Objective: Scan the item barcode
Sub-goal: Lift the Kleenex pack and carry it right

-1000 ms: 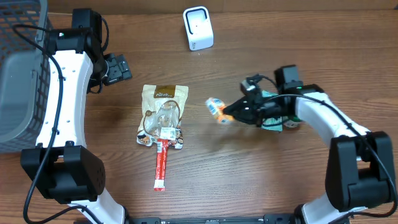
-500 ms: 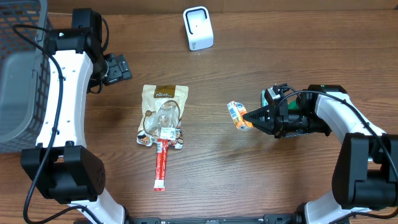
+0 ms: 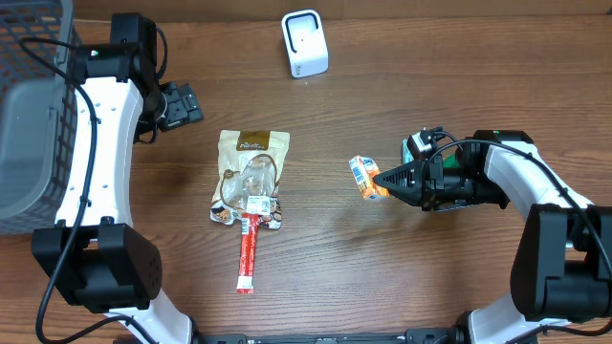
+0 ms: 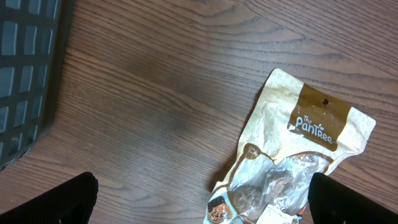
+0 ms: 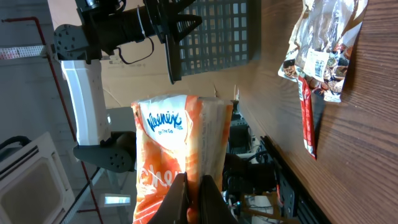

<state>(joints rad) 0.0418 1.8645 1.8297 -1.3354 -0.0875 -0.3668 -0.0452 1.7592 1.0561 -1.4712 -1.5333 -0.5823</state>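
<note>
From overhead, my right fingers point(image 3: 387, 177) are clamped on the small orange tissue pack point(image 3: 363, 178). They hold it off the desk point(image 3: 402, 277), well to the right of the snack bag point(image 3: 251, 172) and the red stick point(image 3: 248, 253). It is also well apart from the white scanner point(image 3: 305, 43) at the far edge. A second ago the pack sat further left, nearer the snack bag, with my arm reaching out. Since then I have drawn it back toward my own side and turned the wrist, and over the last half second nothing has moved. I take that to mean the pick-up is done and the pack is being lined up, while showing it to the scanner is not yet done. My left fingers point(image 3: 182, 103) hang beside the basket point(image 3: 29, 105), spread wide and empty. In the left wrist view, those fingers point(image 4: 62, 202) stand far apart with nothing between them. The top of the snack bag point(image 4: 305, 143) lies below and the basket point(image 4: 25, 74) is at the edge of the frame. In the right wrist view, my fingers point(image 5: 209, 199) pinch together on the lower edge of the tissue pack point(image 5: 177, 143), which stands upright with its printed front toward the camera. No barcode shows on that face, so I cannot tell which side carries it. Whichever side it is must be turned toward the scanner next.
</note>
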